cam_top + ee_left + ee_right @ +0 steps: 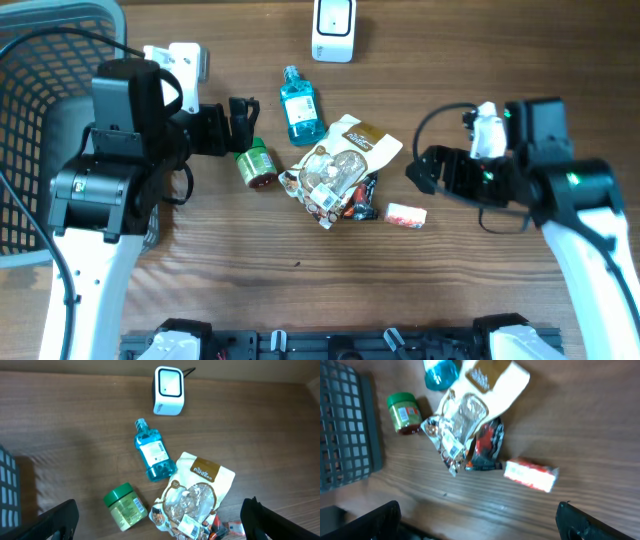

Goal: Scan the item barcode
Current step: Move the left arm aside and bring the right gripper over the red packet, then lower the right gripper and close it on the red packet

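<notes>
A white barcode scanner stands at the table's far edge, also in the left wrist view as the scanner. Items lie in a loose group: a blue bottle, a green jar on its side, a clear snack bag, a dark packet and a small red-and-white box. My left gripper hovers open well above the jar, holding nothing. My right gripper is open and empty, right of the bag and above the box.
A dark mesh basket fills the left side, partly under the left arm. The snack bag overlaps the dark packet. Bare wood lies in front of the items, toward the near edge.
</notes>
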Tool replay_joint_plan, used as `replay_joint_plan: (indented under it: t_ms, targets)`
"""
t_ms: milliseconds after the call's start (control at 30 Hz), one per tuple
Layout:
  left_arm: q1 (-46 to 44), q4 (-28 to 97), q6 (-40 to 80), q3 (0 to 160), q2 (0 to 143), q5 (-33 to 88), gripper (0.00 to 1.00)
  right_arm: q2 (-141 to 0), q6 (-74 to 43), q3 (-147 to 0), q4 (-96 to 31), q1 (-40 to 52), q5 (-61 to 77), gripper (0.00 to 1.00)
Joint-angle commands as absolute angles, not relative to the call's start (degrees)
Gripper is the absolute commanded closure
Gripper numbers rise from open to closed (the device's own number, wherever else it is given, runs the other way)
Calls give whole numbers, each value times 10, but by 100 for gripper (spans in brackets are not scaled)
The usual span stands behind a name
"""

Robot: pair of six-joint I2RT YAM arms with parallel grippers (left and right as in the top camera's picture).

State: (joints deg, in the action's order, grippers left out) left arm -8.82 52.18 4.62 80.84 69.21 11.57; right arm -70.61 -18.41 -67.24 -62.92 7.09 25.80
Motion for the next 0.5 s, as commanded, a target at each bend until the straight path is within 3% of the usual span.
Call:
replay_joint_plan:
  t_ms: [0,133,467]
  targets:
    - [-84,532,47,808,692,107,0,-767,-249,-682,-645,77,248,5]
    - [-84,542,47,808,692,107,0,-805,-366,-679,-690,113,78,0]
    - [-84,558,47,808,692,103,0,-954,-375,-670,-651,207,56,0]
